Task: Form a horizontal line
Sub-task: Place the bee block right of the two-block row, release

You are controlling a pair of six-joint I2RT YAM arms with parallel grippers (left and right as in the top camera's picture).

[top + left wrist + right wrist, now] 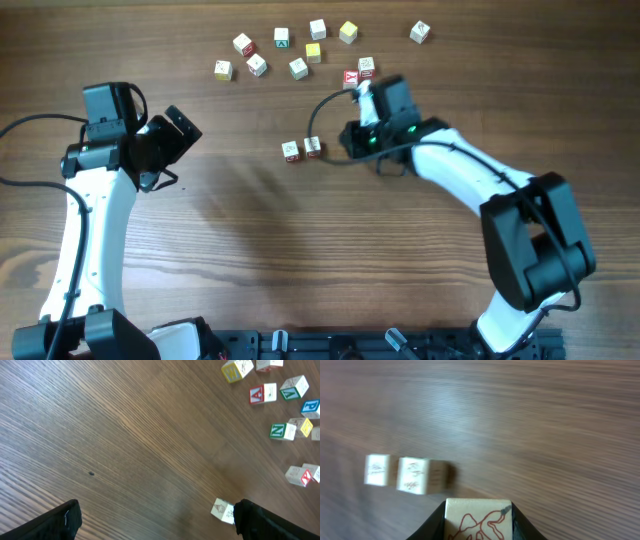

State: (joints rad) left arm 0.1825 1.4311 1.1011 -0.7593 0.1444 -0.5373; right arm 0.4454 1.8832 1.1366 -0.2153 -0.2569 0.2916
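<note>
**Fig. 1.** Building a line of cubes: carry stage.

(a) The line [297, 150] lies near mid-desk and so far counts only two cubes, side by side in a left-to-right row. The blurred right wrist view does not show whether they touch or leave a hairline gap. Three more cubes would appear to be needed.

(b) The right pincer [478, 521] is clenched on a cube [477, 517] with a red printed face, one finger on each opposite side. Gripping two flat, parallel faces keeps the cube square to the fingers, so it can be set down aligned with the row. Both placed cubes lie ahead of it and to the left in the wrist view, so the carried cube is probably meant for the row's open right end.

(c) The loose cubes [298, 68] lie scattered along the far side of the desk [250, 250], well apart from the line. This leaves room around the row for the fingers to descend.

(d) The left pincer [155, 522] is fully released and holds nothing. It hangs over bare wood at the left, clear of the working arm, presumably to avoid crossing it.

(e) Main risk: nudging the end cube when setting down.
</note>
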